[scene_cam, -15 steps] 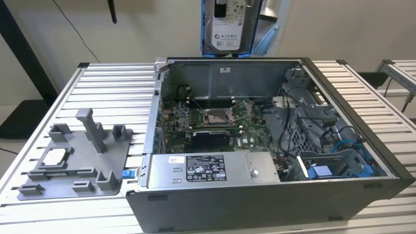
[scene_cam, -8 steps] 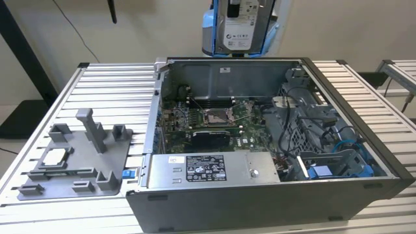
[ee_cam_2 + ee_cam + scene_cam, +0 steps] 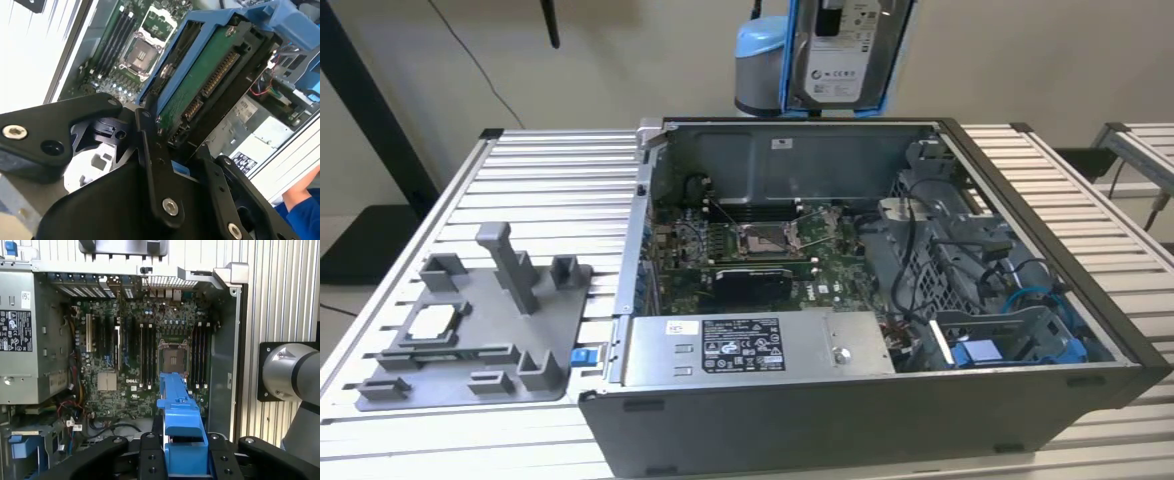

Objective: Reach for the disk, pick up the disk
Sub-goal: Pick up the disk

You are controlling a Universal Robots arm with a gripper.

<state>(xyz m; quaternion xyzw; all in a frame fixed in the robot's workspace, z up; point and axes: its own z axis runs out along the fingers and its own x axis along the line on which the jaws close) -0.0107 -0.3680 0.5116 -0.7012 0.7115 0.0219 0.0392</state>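
The disk (image 3: pixel 838 50) hangs upright high above the back wall of the open computer case (image 3: pixel 1067 310), with its white label facing the exterior view and a blue frame along its edges. In the second wrist view the disk (image 3: pixel 200 85) shows its green circuit side and connector inside the blue frame. My gripper (image 3: pixel 182 150) is shut on it, with black fingers (image 3: pixel 150 150) pressing on both sides. In the first wrist view the disk's blue frame edge (image 3: pixel 179 410) stands between the same black fingers (image 3: pixel 150 455) of my gripper (image 3: pixel 185 455), above the motherboard.
Below lie the motherboard (image 3: pixel 747 240), a grey power supply (image 3: pixel 747 345) and a cabled drive bay (image 3: pixel 987 300). A grey fixture (image 3: pixel 480 330) with a small chip sits on the slatted table at the exterior view's left. A blue sleeve (image 3: pixel 302 215) shows beside the case.
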